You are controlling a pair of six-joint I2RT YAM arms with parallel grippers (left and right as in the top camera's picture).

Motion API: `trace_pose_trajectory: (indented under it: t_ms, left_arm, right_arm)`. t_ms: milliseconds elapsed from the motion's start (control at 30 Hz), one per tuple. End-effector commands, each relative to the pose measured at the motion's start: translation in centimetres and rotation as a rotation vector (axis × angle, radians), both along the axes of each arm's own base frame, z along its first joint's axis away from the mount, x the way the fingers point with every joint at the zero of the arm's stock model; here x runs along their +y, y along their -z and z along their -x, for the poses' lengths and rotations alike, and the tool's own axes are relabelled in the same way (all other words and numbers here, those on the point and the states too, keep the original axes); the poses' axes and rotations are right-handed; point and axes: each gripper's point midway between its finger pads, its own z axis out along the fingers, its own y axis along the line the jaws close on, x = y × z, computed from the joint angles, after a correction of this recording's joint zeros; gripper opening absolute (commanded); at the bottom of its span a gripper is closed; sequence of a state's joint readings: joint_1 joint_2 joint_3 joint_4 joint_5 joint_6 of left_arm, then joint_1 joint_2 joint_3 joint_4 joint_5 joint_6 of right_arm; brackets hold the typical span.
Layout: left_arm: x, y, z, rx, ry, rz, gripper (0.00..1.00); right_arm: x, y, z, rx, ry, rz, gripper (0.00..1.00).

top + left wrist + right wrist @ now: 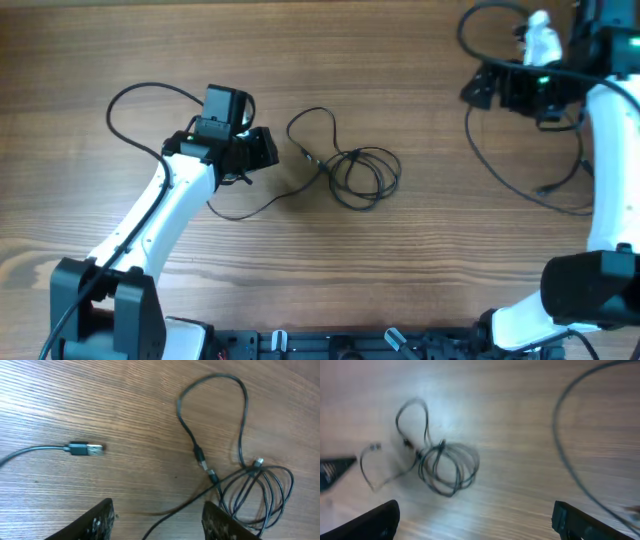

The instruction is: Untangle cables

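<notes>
The cables [360, 175] lie mid-table as a small coil of thin black cord, with a loop [312, 125] reaching up to the left and one strand [250, 208] trailing left. My left gripper [262, 150] is open and empty just left of the coil. In the left wrist view, its fingers [160, 522] straddle a strand. The coil [260, 495] is at the lower right and a silvery USB plug [87, 449] lies at the left. My right gripper [478, 88] is open and empty, far up to the right. The right wrist view is blurred and shows the coil [447, 467] beyond the fingers [475, 520].
The table is bare wood [420, 270]. Thicker black arm wires [520, 185] [130, 95] curve over the table near the right arm and behind the left arm. A separate cable on the table crosses the right wrist view [565, 465].
</notes>
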State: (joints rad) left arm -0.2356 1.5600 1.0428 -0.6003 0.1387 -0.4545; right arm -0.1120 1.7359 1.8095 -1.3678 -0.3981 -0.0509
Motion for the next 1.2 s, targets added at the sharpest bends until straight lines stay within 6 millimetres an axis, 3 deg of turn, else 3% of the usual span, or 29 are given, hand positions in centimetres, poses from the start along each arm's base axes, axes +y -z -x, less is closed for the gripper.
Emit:
trace_pose_trajectory:
  t_ms: [0, 133, 300, 367, 467, 500, 700, 767, 867, 967, 1033, 1167]
  left_arm:
    - [2.0, -0.4, -0.4, -0.001, -0.051, 0.007, 0.63]
    - [3.6, 0.0, -0.1, 0.024, -0.093, -0.019, 0.66]
    - [8.0, 0.5, 0.3, 0.070, -0.332, -0.078, 0.72]
    - [8.4, 0.6, 0.4, 0.079, -0.346, -0.076, 0.74]
    - [8.4, 0.7, 0.7, 0.091, -0.344, -0.079, 0.77]
    - [8.4, 0.7, 0.8, 0.094, -0.344, -0.080, 0.77]
    - [8.4, 0.9, 1.3, 0.115, -0.343, -0.084, 0.79]
    - [8.4, 0.9, 1.3, 0.118, -0.343, -0.085, 0.79]
    - [8.4, 1.0, 1.4, 0.123, -0.343, -0.086, 0.80]
    - [8.3, 1.0, 1.4, 0.122, -0.341, -0.086, 0.83]
    - [8.3, 1.0, 1.4, 0.122, -0.341, -0.087, 0.85]
    - [8.3, 1.0, 1.4, 0.123, -0.341, -0.086, 0.85]
  right_arm:
    - [4.9, 3.1, 1.4, 0.047, -0.175, -0.019, 0.97]
    - [11.7, 8.7, 3.7, 0.114, -0.289, -0.032, 0.63]
    - [20.2, 15.0, 8.1, 0.130, -0.378, -0.046, 0.54]
    - [21.6, 17.0, 8.6, 0.120, -0.274, -0.001, 0.54]
    - [23.1, 18.5, 7.9, 0.029, -0.198, 0.032, 0.41]
    - [23.5, 18.6, 7.4, 0.000, -0.198, 0.035, 0.36]
    - [24.6, 21.9, 5.8, 0.006, -0.080, 0.017, 0.36]
    - [24.8, 22.1, 5.5, 0.004, -0.060, 0.006, 0.36]
    - [25.5, 20.9, 5.0, -0.012, -0.074, -0.038, 0.36]
    - [26.1, 16.5, 4.7, -0.038, -0.140, -0.132, 0.43]
    - [24.7, 14.7, 4.2, -0.068, -0.111, -0.118, 0.43]
    - [22.3, 16.8, 4.3, -0.038, -0.042, -0.017, 0.43]
